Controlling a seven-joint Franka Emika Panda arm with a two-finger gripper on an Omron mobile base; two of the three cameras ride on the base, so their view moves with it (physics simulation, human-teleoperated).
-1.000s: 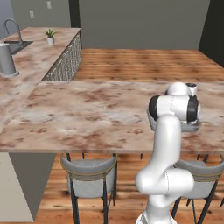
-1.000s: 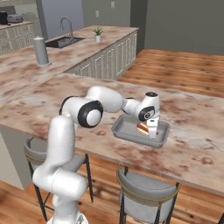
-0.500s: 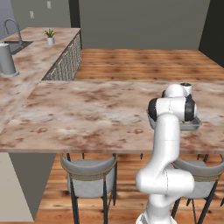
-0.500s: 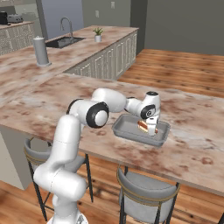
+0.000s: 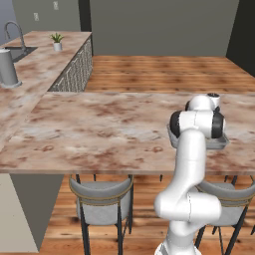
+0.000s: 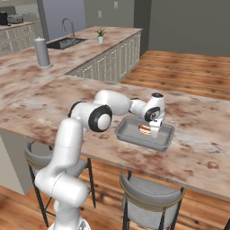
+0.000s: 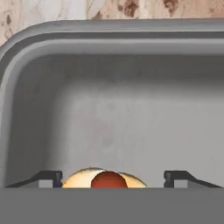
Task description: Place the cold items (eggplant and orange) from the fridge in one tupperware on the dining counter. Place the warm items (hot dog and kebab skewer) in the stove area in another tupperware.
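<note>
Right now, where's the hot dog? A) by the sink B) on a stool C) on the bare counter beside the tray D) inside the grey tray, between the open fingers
D: the hot dog lies on the floor of the grey tray, with the gripper jaws standing apart on either side of it.

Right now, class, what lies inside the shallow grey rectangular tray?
A hot dog lies inside the tray. The gripper covers its right end and the floor behind.

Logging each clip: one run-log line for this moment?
phase: placing | gripper: open over hot dog | hot dog: in grey tupperware | tupperware: on dining counter
</note>
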